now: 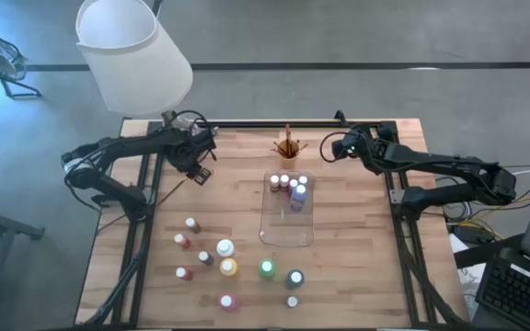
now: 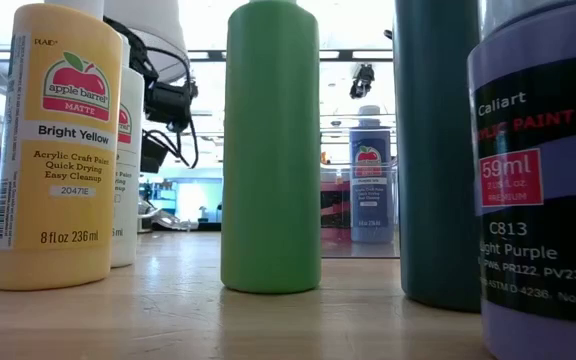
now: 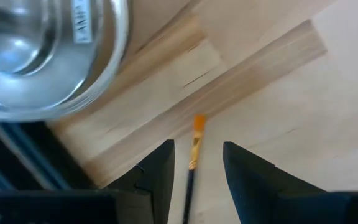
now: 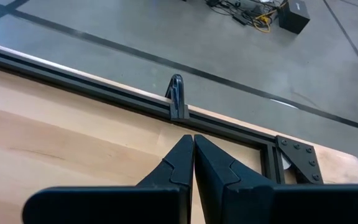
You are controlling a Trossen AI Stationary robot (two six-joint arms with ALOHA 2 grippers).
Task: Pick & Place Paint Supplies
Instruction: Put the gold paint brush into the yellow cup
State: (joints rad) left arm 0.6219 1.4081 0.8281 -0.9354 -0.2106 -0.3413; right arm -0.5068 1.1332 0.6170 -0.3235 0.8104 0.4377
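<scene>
One thin brush with orange bristles (image 3: 195, 134) lies flat on the wood near the table's far left corner, seen faintly in the high view (image 1: 178, 188). My left gripper (image 3: 197, 144) (image 1: 199, 167) is open above it, one finger on each side of the brush, apart from it. Several small paint bottles (image 1: 228, 268) stand on the near half of the table. Several more (image 1: 288, 184) stand at the far end of the clear tray (image 1: 288, 234). More brushes stand in the orange cup (image 1: 288, 145). My right gripper (image 4: 193, 138) (image 1: 329, 149) is shut and waits by the far edge, right of the cup.
A lamp with a white shade (image 1: 132, 55) stands at the far left corner, and its shiny metal base (image 3: 42, 50) sits close to my left gripper. A black rail (image 4: 104, 93) runs along the far edge. In the low view, yellow (image 2: 58, 150), green (image 2: 271, 150) and purple (image 2: 543, 180) bottles stand close.
</scene>
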